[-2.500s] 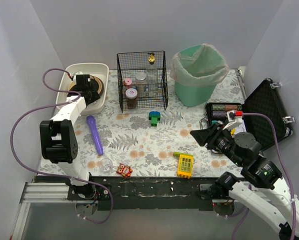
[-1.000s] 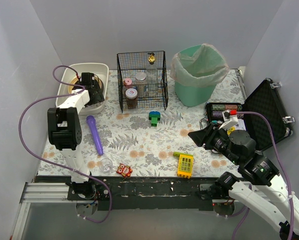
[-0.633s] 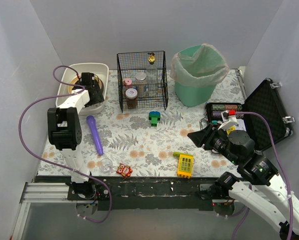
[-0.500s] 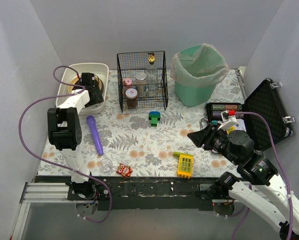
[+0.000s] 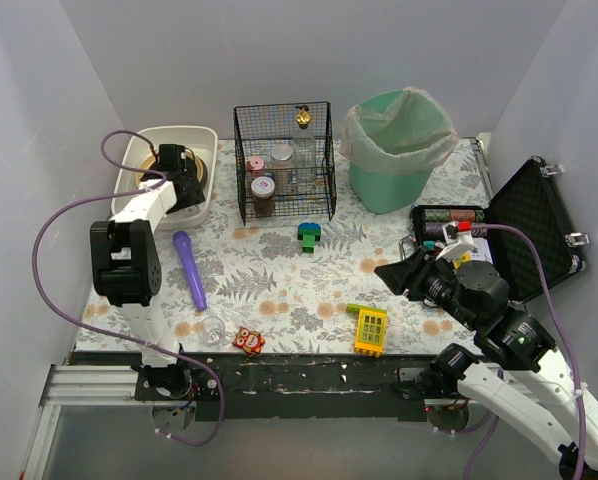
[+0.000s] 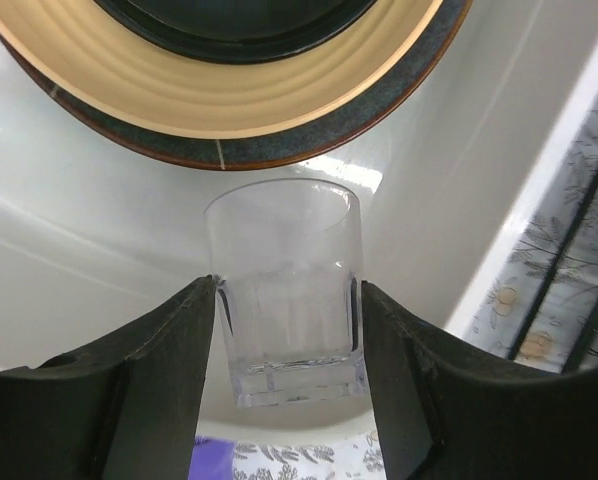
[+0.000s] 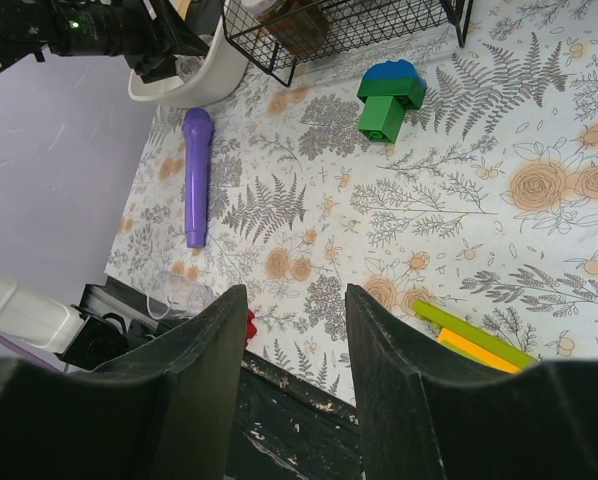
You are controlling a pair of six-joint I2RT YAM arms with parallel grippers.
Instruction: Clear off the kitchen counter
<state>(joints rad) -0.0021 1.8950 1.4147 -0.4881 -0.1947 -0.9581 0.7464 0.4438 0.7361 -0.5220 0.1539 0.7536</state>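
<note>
The kitchen counter (image 5: 279, 275) has a leaf-print cloth with toys lying loose on it. At its back left stands a white tub (image 5: 205, 141), and my left gripper (image 5: 182, 178) reaches into it. In the left wrist view a clear glass (image 6: 284, 265) sits between the jaws of my left gripper (image 6: 287, 288), both fingers touching its sides. It rests against the tub wall (image 6: 459, 200), below a beige plate with a dark rim (image 6: 229, 95). My right gripper (image 5: 391, 272) hovers open over the counter's right side. Nothing is between the fingers of my right gripper (image 7: 296, 295).
On the counter lie a purple stick (image 5: 190, 268), a clear cup (image 5: 212, 330), a red toy (image 5: 247, 340), a yellow block (image 5: 370, 329) and a green-blue block (image 5: 308, 236). A wire basket with jars (image 5: 284, 160), a green bin (image 5: 397, 148) and an open black case (image 5: 527, 230) stand at the back and right.
My left jaws have widened slightly, touching the glass inside the tub, and the left arm's elbow has shifted slightly. The right arm has barely moved.
</note>
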